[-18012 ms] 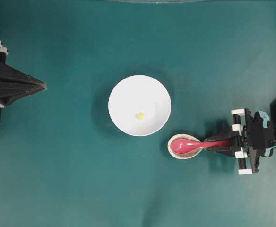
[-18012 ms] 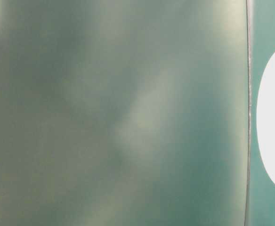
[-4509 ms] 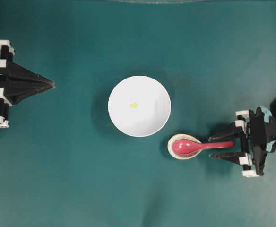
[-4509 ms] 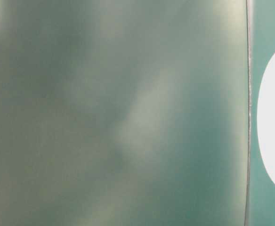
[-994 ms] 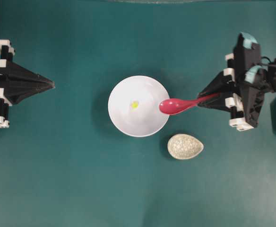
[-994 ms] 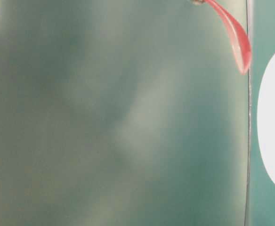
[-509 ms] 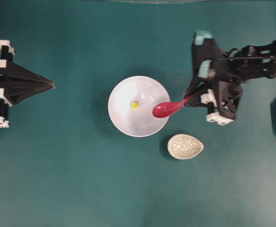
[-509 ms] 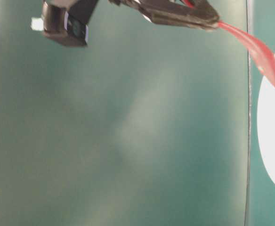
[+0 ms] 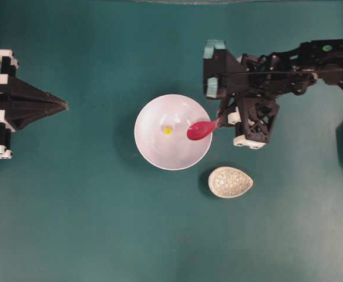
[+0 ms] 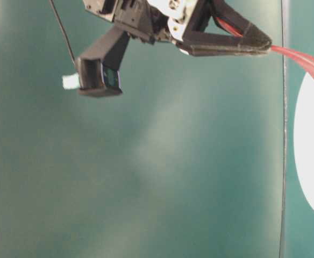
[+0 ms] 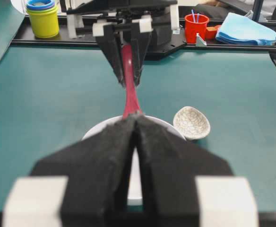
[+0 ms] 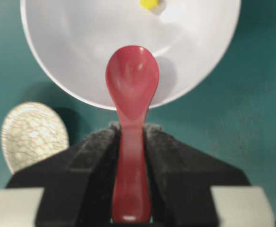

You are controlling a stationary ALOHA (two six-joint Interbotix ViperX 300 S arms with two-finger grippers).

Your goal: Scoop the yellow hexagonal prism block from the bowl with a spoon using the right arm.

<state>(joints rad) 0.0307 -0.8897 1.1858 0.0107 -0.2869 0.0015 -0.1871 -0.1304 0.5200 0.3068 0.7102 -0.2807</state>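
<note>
Now clamped in right end effector (image 12: 131, 137): spoon (image 9: 202, 129), scoop over bowl (image 9: 160, 154) rim, just beside yellow block (image 9: 167, 130). Left end effector (image 9: 63, 106) closed, near desk (image 9: 101, 235) edge.

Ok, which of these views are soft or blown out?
Table-level: mat a hazy blur, bowl a featureless white. Left wrist: left gripper out of focus up close, far side sharp. Right wrist: spoon crisp, block cropped. Overhead: evenly lit.
</note>
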